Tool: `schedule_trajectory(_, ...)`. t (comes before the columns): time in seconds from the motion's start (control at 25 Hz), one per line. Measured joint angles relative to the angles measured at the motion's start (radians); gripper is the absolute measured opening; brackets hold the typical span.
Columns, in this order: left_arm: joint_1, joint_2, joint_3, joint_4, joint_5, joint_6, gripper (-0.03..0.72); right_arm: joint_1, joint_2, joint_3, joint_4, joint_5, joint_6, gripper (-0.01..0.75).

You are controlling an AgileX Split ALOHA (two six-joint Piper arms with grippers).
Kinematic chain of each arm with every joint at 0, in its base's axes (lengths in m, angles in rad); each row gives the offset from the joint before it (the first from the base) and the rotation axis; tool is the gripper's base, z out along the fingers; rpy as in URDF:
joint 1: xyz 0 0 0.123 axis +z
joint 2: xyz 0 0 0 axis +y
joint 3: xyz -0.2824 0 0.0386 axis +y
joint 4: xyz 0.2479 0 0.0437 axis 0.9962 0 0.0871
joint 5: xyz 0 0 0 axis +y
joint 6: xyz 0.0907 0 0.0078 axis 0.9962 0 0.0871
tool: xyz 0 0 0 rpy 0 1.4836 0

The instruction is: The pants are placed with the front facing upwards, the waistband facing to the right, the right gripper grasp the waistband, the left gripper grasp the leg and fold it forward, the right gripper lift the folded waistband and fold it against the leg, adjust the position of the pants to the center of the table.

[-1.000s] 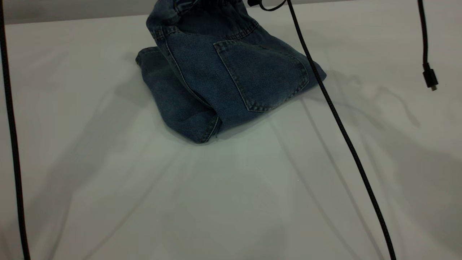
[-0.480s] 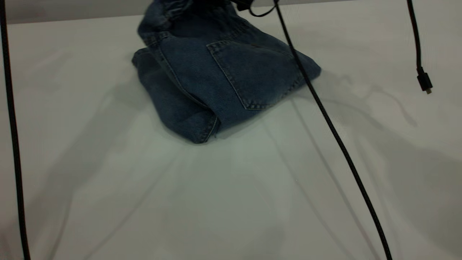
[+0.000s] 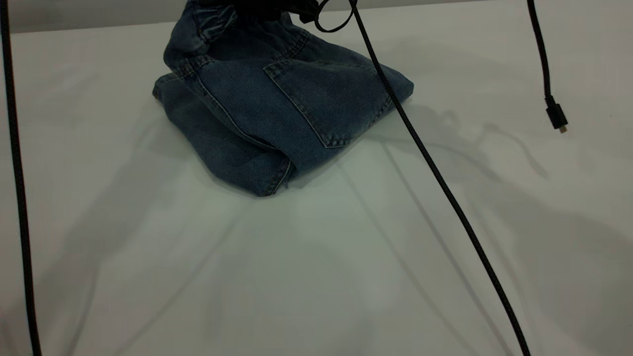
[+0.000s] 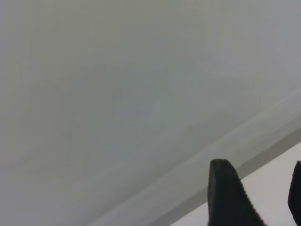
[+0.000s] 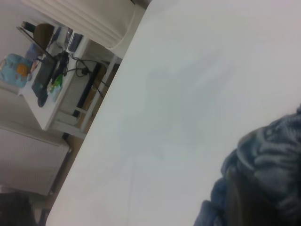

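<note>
We see the pants [image 3: 277, 109] lying far on the table [image 3: 316, 257], a little left of the middle, already folded lengthwise, with the square back pocket [image 3: 326, 101] on top. The waistband [image 3: 217, 20] is raised at the far edge of the exterior view, while the folded legs rest on the table toward the near side. We judge that the step in hand is the adjusting of the place: the waistband is already folded over the legs, and the right arm shifts the whole bundle to the left.

The right gripper [image 5: 249, 202] shows only as a dark form in its wrist view, with gathered denim bunched against it. We judge that it is clamped on the waistband, because the cloth hangs up from there. The left gripper [image 4: 258, 197] is away from the pants; its wrist view shows only pale surface, and its two dark fingers [image 4: 225, 193] stand apart with nothing between them.

For the next move, we think the right arm must lower the waistband about where it is and let go, without pulling the lower layer out of place. After this the bundle may still need a push to the centre.

Both arms are cut off in the exterior view. A black cable [image 3: 430, 163] crosses in front of the pants, and a loose plug [image 3: 556, 116] hangs at the right.
</note>
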Motion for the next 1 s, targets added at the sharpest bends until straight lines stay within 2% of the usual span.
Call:
schedule_trajectory(0.16, 0.000, 0.000, 0.015, -0.001, -0.001, 0.000, 0.318, 0.000, 0.000, 0.000, 0.001, 0.012, -0.004, 0.219)
schedule_trajectory(0.36, 0.000, 0.000, 0.040, -0.001, -0.001, 0.000, 0.318, 0.000, -0.001, 0.000, 0.001, 0.027, -0.045, 0.506)
schedule_trajectory(0.48, 0.000, 0.000, 0.048, -0.001, -0.001, 0.004, 0.318, -0.002, -0.001, 0.000, 0.000, 0.073, -0.045, 0.603)
schedule_trajectory(0.56, 0.000, 0.000, 0.048, -0.001, 0.002, 0.008, 0.318, -0.004, -0.002, 0.000, 0.000, 0.114, -0.045, 0.614)
schedule_trajectory(0.68, 0.000, -0.005, 0.048, -0.001, 0.017, 0.011, 0.318, -0.002, -0.003, 0.000, -0.050, 0.137, 0.010, 0.590)
schedule_trajectory(1.0, 0.000, -0.049, 0.047, -0.001, 0.055, 0.056, 0.318, 0.000, -0.002, -0.022, -0.414, -0.008, 0.298, 0.562)
